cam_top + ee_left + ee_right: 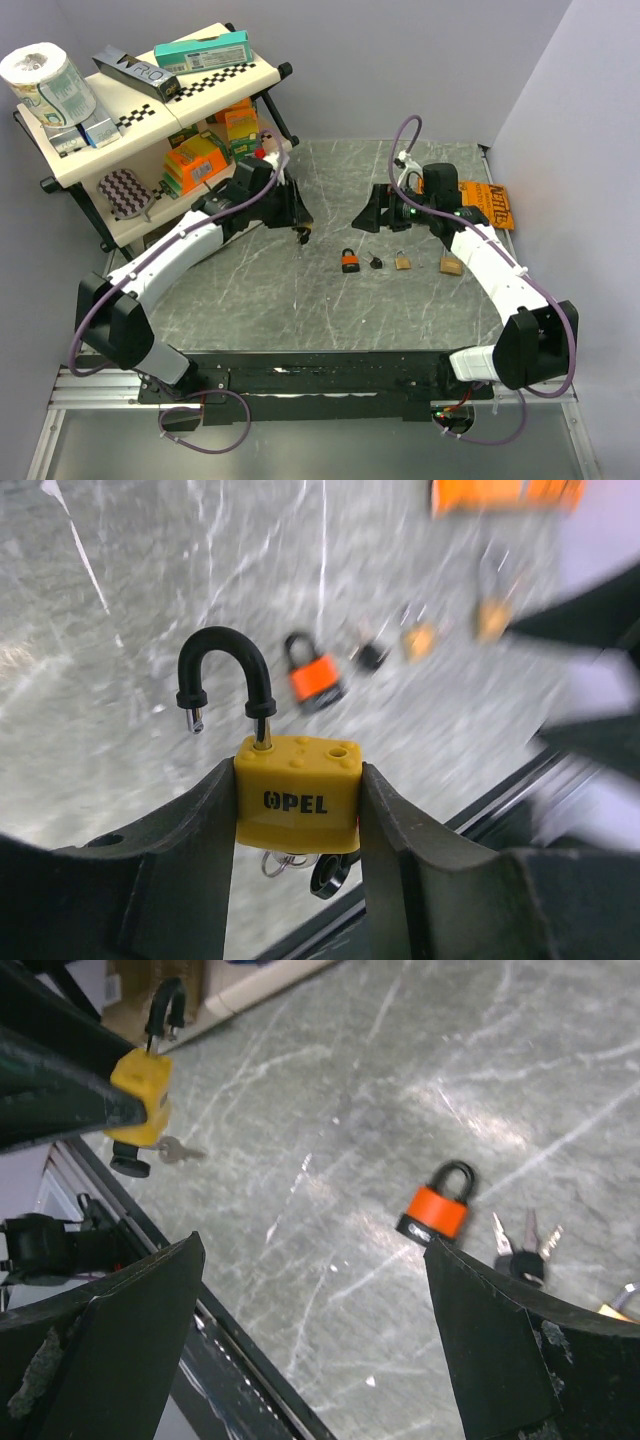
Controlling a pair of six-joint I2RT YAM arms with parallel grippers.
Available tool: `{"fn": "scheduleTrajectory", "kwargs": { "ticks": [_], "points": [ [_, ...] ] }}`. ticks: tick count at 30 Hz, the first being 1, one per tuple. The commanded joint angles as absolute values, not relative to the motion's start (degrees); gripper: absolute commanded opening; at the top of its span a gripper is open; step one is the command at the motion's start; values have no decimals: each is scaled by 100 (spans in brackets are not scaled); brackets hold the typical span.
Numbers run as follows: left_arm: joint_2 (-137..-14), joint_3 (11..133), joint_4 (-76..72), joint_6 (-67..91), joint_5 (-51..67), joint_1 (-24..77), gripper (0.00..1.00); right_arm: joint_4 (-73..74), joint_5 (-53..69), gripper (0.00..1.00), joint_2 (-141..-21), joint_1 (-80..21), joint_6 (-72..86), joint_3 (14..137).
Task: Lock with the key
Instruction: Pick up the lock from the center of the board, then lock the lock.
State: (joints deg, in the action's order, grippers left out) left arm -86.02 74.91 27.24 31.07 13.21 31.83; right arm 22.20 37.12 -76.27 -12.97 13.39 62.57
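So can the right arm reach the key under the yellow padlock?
Probably yes: the key hangs exposed below the yellow padlock, the right fingers are open, and nothing lies between.

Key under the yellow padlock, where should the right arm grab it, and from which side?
Take the black key head sticking out beneath the yellow padlock, probably closing the right gripper's jaws across it from below. The left gripper pinches the padlock body on both sides and the open shackle stands above, so only the underside is free. Mind the spare key dangling beside it.
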Motion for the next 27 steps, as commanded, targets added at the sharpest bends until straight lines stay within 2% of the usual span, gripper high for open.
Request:
{"fn": "scheduleTrajectory", "kwargs": {
  "ticks": [1,12,17,21,27],
  "points": [
    [-8525,7909,2179,5000,782,3278,2,1302,3735,100,-7295,-1529,1836,6179],
    [-8763,8156,2364,5985,536,3331,2,1055,3771,100,-7559,-2311,1907,6196],
    [-8780,8191,2373,6485,553,3340,3,1125,3218,100,-7786,-2540,2065,6485],
    [-8859,8191,2320,6688,685,3357,7,1073,2761,100,-8015,-2672,2267,6767],
    [-8868,8104,2145,7189,949,3357,7,1160,1980,99,-8314,-2856,2408,7145]
  ]
}}
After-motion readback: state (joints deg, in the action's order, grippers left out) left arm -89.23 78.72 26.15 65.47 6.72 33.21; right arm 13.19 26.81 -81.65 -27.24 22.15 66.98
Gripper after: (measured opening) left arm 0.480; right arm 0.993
